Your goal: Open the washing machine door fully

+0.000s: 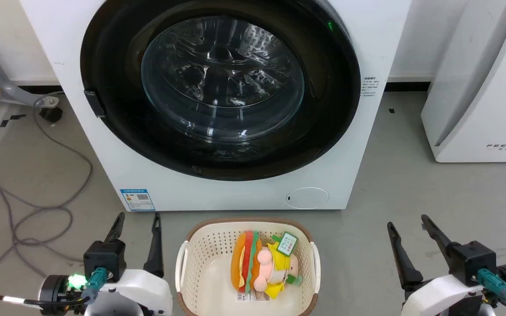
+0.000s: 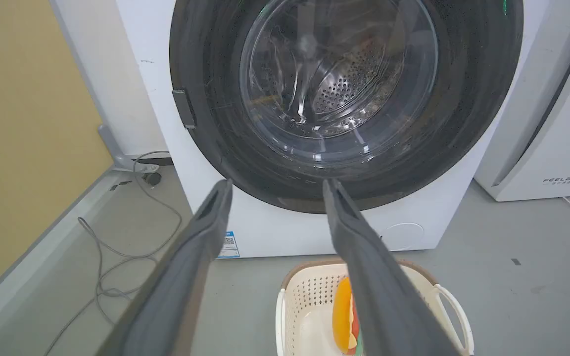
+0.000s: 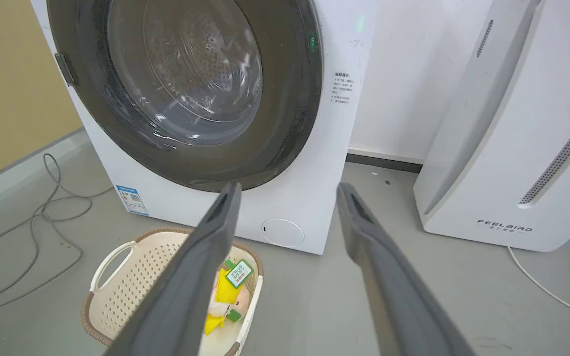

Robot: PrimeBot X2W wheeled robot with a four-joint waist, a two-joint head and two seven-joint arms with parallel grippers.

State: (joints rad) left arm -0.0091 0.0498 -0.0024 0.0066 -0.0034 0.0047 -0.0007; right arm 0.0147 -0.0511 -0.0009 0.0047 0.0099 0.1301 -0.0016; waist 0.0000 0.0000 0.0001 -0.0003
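Observation:
The white washing machine (image 1: pixel 231 193) stands straight ahead. Its round door (image 1: pixel 327 118), glossy black rim around a bulging clear glass centre, lies flat against the front, closed, with a small dark handle tab (image 1: pixel 94 103) on its left edge. The same door (image 2: pixel 215 94) faces the left wrist view and the door (image 3: pixel 290 99) shows in the right wrist view. My left gripper (image 1: pixel 137 218) rests low at the lower left, open and empty, well short of the machine. At the lower right my right gripper (image 1: pixel 408 220) is also open and empty.
A cream basket (image 1: pixel 191 250) with plush toys (image 1: pixel 262 263) sits on the grey floor between my grippers, just before the machine. A second white appliance (image 1: pixel 477 87) stands to the right. Grey cables (image 1: pixel 37 206) lie on the floor at the left, by a yellow wall (image 2: pixel 23 123).

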